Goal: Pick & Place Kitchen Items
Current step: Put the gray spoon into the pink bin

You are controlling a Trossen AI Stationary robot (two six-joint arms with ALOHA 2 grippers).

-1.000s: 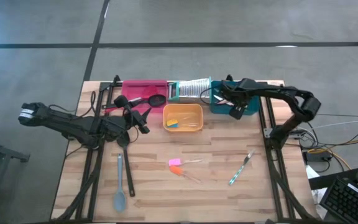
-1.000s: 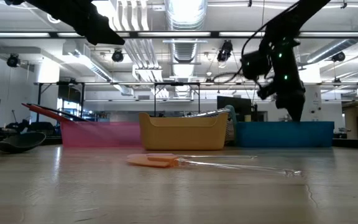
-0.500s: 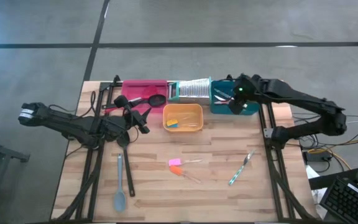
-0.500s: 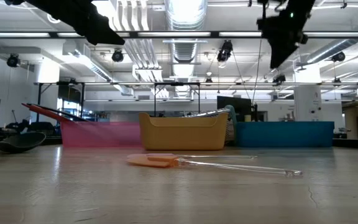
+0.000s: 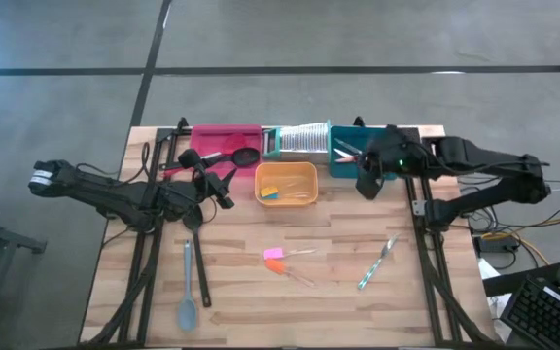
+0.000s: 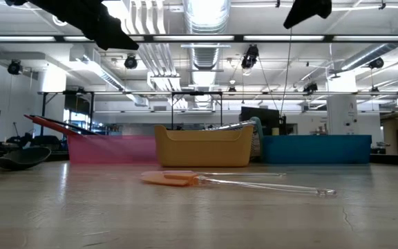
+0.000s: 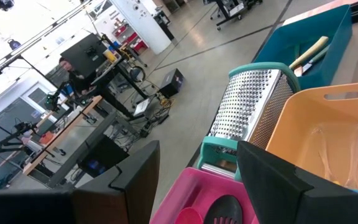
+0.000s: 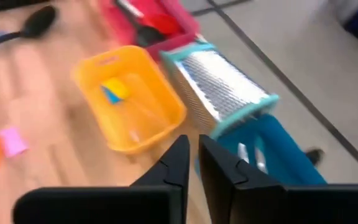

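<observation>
Past two dark fingers [image 7: 272, 180] standing well apart with nothing between them: a pink tray [image 7: 191, 193] holding a red spoon bowl [image 7: 188, 216] and a black slotted ladle head [image 7: 229, 208]. Just beside it, an orange tray [image 7: 303, 130] with clear-handled pieces [image 7: 347, 155] inside. Behind, tilted, a silver perforated grater [image 7: 247, 109] in a teal frame. Farther off, a teal tray [image 7: 316, 31] with a wood-handled knife [image 7: 309, 51]. Beyond the table, a room with desks and a seated person [image 7: 73, 71].
</observation>
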